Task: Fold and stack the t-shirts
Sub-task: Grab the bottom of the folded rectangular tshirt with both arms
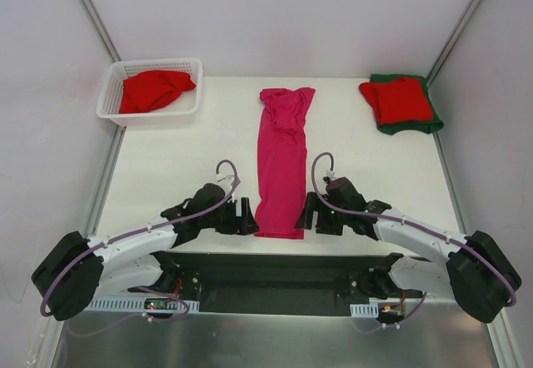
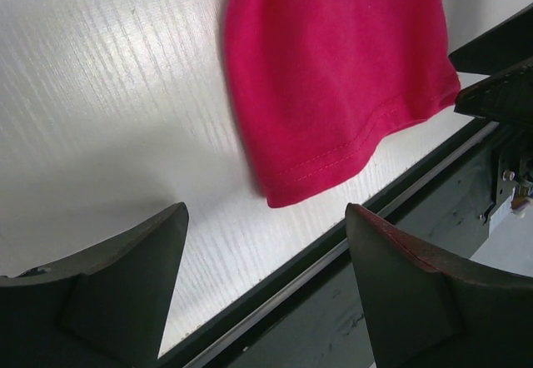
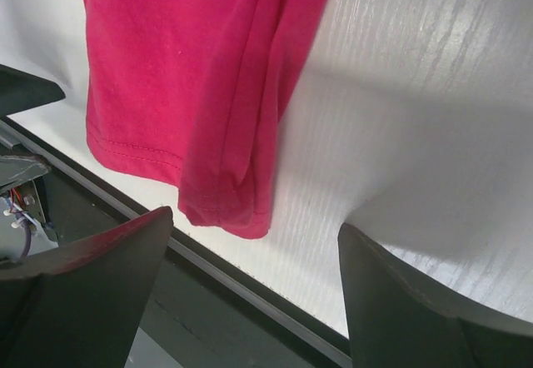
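Note:
A magenta-pink t-shirt lies folded lengthwise into a long strip down the middle of the table, its hem at the near edge. My left gripper sits just left of that hem, open, nothing between its fingers. Just right of the hem, my right gripper is open too, clear of the hem's corner. A folded red t-shirt rests on a folded dark green one at the back right. Another red t-shirt lies crumpled in the basket.
The white lattice basket stands at the back left corner. The table's near edge and the black base plate lie right under both grippers. Grey walls close in both sides.

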Available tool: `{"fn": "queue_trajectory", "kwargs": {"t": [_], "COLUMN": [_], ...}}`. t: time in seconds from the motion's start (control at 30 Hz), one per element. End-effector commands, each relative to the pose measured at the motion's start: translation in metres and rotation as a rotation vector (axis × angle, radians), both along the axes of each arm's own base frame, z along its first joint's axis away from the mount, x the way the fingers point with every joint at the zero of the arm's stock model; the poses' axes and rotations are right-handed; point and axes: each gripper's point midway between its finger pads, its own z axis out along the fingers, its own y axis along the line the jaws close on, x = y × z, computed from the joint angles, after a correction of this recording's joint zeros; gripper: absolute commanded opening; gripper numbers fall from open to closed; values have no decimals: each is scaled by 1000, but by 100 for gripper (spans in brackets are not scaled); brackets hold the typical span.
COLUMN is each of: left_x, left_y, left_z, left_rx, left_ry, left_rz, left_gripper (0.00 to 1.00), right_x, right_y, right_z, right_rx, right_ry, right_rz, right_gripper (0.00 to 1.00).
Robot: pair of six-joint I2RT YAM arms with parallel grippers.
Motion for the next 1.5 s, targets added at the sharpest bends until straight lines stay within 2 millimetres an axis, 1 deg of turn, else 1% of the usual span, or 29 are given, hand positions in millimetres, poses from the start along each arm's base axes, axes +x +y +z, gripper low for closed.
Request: {"fn": "queue_trajectory", "kwargs": {"t": [0.0, 0.07, 0.13, 0.17, 0.23, 0.27, 0.43, 0.67, 0.87, 0.97, 1.07, 1.17, 1.3, 1.47], "left_x": [11, 11, 14, 15, 18, 18, 19, 12, 9, 7, 6, 5, 5, 7], "left_y": [-12, -15, -22, -24, -28, -29, -34, -31, -30, -28, -26, -24, -24, -28], "left_z": [-1, -7, -7, -12, -14, -18, -25, -34, -33, -33, -32, -32, -34, -35], "left_rx": [-29, -24, -39, -28, -33, -24, -32, -23, -29, -29, -28, -25, -19, -23], "left_ry": [-37, -19, -26, -14, -16, -9, 5, 31, 35, 34, 30, 30, 34, 38], "left_rz": [4, -6, -19, -22, -30, -32, -44, -47, -49, -48, -45, -41, -44, -49], "left_gripper": [75, 72, 70, 69, 68, 68, 65, 64, 63, 62, 62, 61, 60, 58], "right_x": [5, 5, 4, 4, 4, 3, 1, -2, -2, -3, -5, -7, -16, -19], "right_y": [-1, -2, -1, -1, 0, -1, -2, -2, 10, 18, 21, 18, 6, -8], "right_z": [-2, -5, -6, -8, -8, -9, -9, -14, -18, -20, -19, -16, -16, -18], "right_rx": [-2, -10, -7, -9, -5, -7, -9, -13, 4, 14, 13, 5, -30, -65], "right_ry": [-19, -9, -3, 4, 4, 8, 6, 26, 55, 68, 64, 59, 64, 46], "right_rz": [-42, -45, -44, -48, -47, -46, -47, -43, -13, 3, 9, -2, -13, -37], "right_gripper": [82, 81, 80, 80, 79, 79, 75, 74, 71, 67, 65, 65, 64, 61]}}
